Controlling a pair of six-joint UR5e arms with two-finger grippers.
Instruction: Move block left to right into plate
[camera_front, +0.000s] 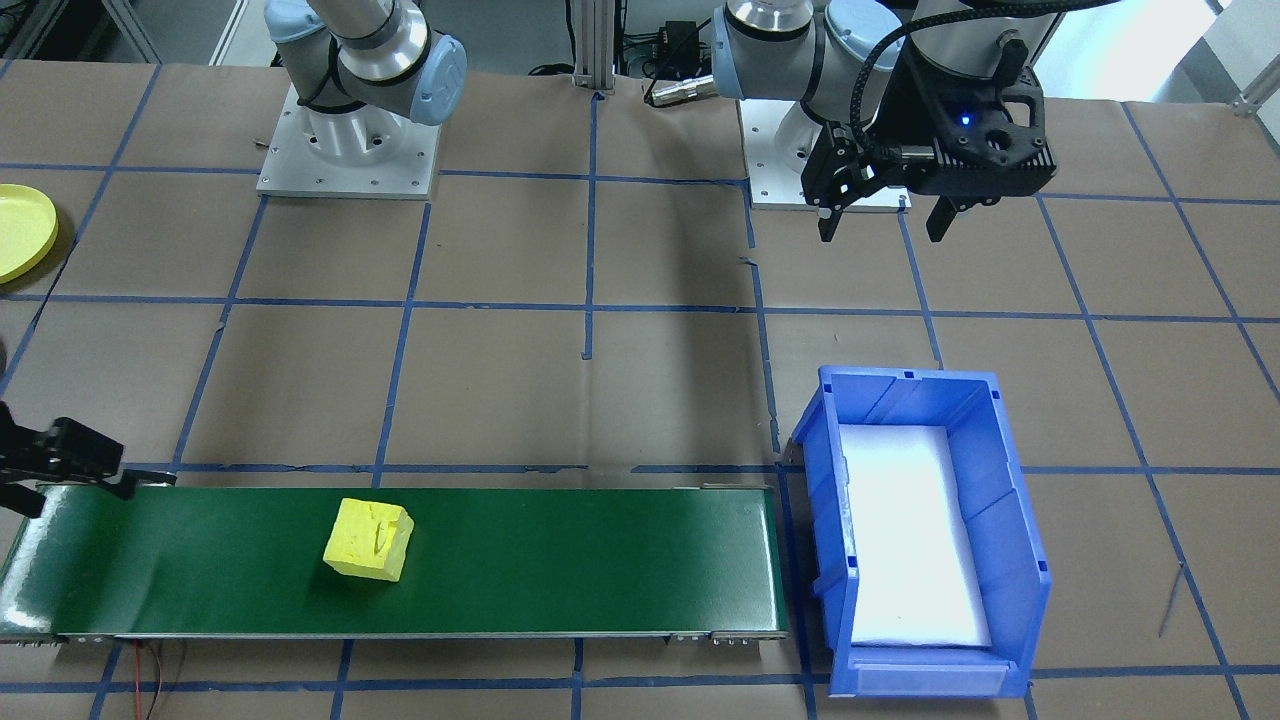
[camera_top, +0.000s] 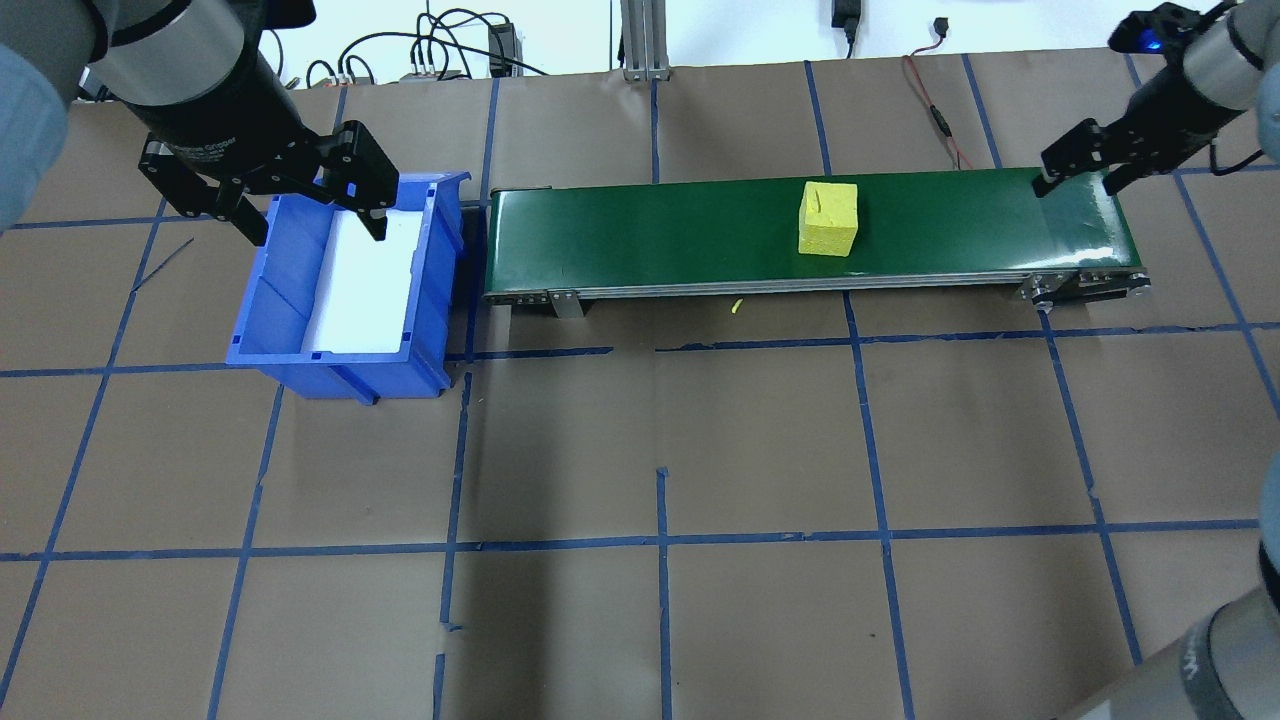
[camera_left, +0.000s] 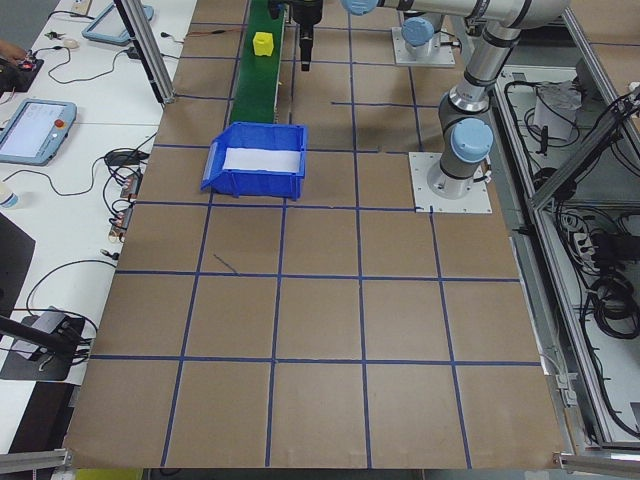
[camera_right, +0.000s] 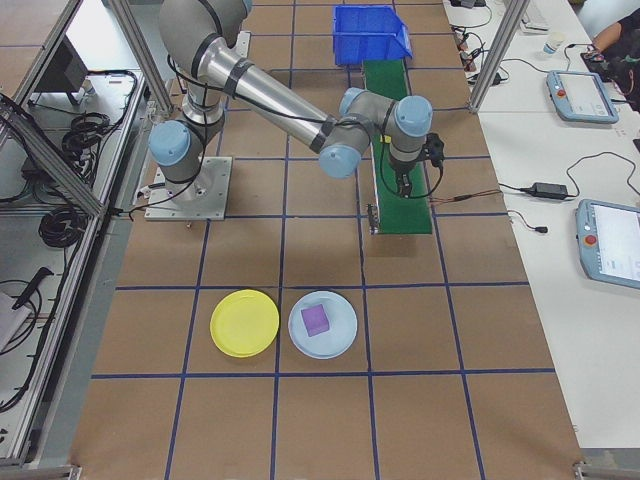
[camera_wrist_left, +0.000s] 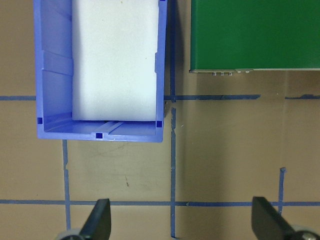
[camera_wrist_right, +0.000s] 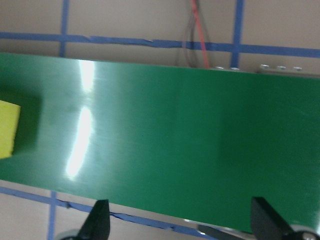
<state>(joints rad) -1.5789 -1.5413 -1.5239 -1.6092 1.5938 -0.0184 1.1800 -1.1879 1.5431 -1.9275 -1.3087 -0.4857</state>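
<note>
A yellow block (camera_front: 368, 540) (camera_top: 829, 217) lies on the green conveyor belt (camera_front: 560, 560), near its middle. My right gripper (camera_top: 1078, 187) (camera_wrist_right: 180, 220) hovers open over the right end of the belt, a little apart from the block (camera_wrist_right: 7, 129), with nothing between its fingers. The left gripper (camera_front: 882, 235) (camera_top: 316, 235) (camera_wrist_left: 182, 220) hangs open and empty high above the table by the blue bin. The yellow plate (camera_right: 245, 322) (camera_front: 20, 232) rests on the table on my right side, well away from the belt.
A blue bin (camera_front: 1010, 480) (camera_top: 270, 290) with a white liner stands at the belt's left end. Beside the yellow plate is a light blue plate (camera_right: 340, 340) holding a purple block (camera_right: 315, 319). Brown paper with blue tape lines covers the table.
</note>
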